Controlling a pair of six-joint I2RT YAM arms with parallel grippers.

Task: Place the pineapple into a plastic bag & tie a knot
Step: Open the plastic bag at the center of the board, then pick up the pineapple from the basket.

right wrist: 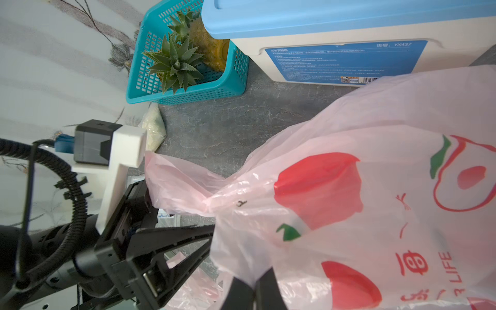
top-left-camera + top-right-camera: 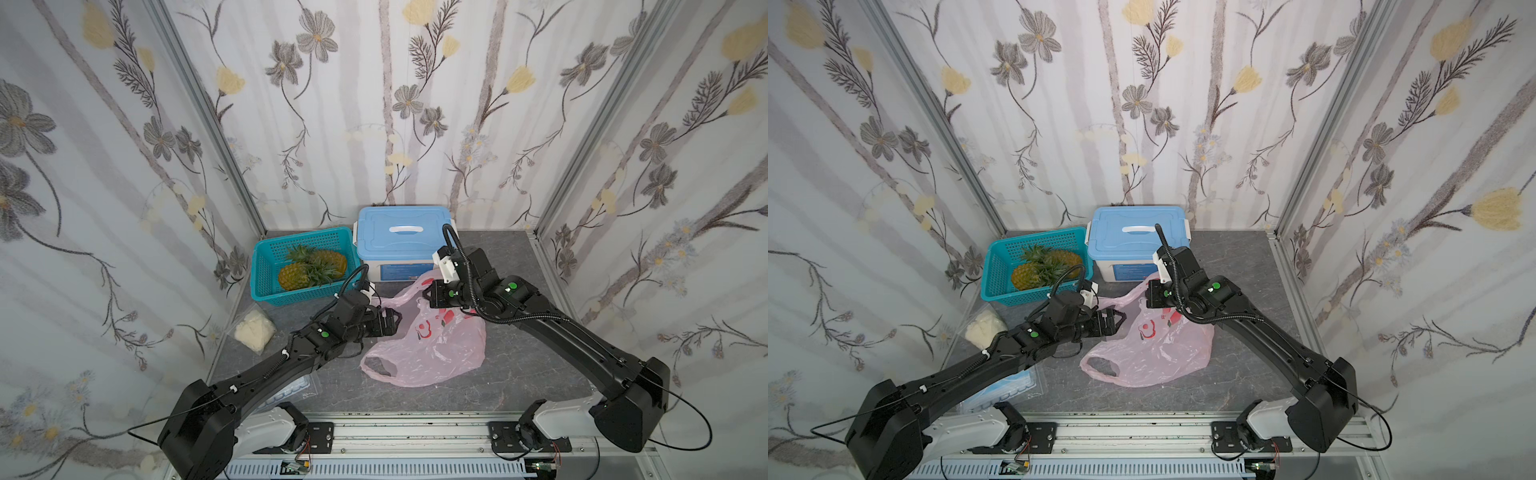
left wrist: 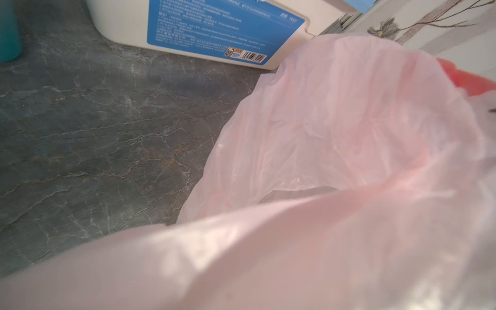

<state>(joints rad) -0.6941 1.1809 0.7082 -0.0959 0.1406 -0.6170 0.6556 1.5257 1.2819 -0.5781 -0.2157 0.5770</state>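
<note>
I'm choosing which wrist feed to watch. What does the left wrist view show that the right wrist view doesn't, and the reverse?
Left wrist only: a close look at a small gap in the bag's folds. Right wrist only: pineapples, a packet of white lumps, the right gripper shut on the bag. Both: bag, labelled box, table, basket.

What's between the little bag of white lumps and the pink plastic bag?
The left arm crosses that stretch above grey tabletop, its open left gripper at the plastic bag's edge; both top views show it.
</note>
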